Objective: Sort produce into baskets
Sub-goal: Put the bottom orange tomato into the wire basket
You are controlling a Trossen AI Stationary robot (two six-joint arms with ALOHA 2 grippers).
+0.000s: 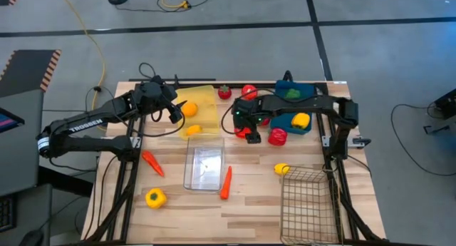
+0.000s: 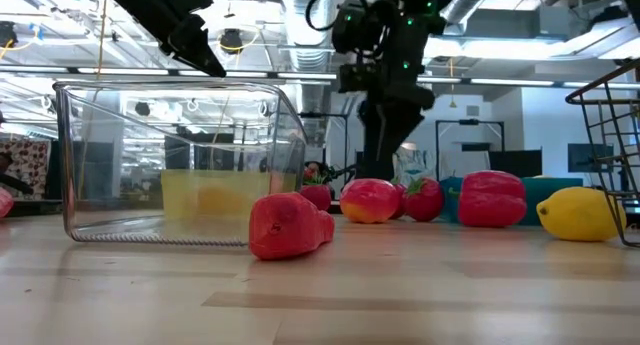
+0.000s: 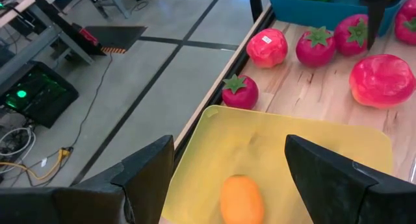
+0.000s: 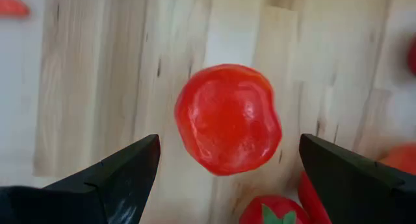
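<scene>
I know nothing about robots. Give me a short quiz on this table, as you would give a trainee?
1. True or false: the right gripper hangs open over a red tomato.
2. What lies in the yellow bin? A) an orange fruit B) a carrot C) nothing
3. Fill in: the left gripper hovers over the ___ bin, holding nothing.

Key: 1 true. 2 A, the orange fruit. 3 yellow.

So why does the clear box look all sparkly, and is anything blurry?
Low view: ceiling lights shine through the clear bin and glint on its edges; the room behind is soft. Right wrist view: the tomato has pale shiny patches, and the dark fingers look sharp. High view: even light, faint shadows.
</scene>
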